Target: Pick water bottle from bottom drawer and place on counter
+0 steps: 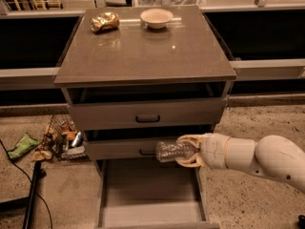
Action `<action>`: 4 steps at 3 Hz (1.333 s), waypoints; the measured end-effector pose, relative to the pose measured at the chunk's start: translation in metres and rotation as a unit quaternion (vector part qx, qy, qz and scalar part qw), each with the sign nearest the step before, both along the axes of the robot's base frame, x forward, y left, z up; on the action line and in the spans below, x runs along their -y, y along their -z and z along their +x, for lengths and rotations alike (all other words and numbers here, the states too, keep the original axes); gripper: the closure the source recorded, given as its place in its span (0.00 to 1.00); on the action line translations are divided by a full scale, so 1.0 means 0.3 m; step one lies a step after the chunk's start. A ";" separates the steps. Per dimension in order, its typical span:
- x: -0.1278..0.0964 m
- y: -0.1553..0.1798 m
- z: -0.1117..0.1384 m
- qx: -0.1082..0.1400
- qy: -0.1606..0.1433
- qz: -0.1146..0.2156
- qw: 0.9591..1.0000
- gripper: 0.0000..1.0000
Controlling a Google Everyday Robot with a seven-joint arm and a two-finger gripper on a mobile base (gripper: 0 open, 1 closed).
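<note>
My gripper (187,151) comes in from the right on a white arm and is shut on the water bottle (172,151). The clear ribbed bottle lies on its side in the fingers, pointing left, in front of the middle drawer's face. It hangs above the bottom drawer (148,194), which is pulled out with a bare flat floor. The counter (143,51) is the glossy grey-brown top of the cabinet, well above the gripper.
A crumpled gold foil bag (105,21) and a white bowl (156,17) sit at the back of the counter. Two upper drawers with black handles (147,119) are slightly open. A wire basket of litter (62,137) and a green wrapper (22,145) lie on the floor at left.
</note>
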State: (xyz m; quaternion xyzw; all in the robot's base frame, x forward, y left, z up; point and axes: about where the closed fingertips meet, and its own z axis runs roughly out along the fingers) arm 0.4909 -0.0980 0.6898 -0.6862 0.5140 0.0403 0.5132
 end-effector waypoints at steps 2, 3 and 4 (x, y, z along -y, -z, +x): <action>-0.041 -0.207 -0.045 0.120 -0.014 -0.024 0.992 1.00; -0.060 -0.271 -0.005 0.130 -0.022 -0.007 0.991 1.00; -0.098 -0.455 0.077 0.162 -0.051 -0.015 0.985 1.00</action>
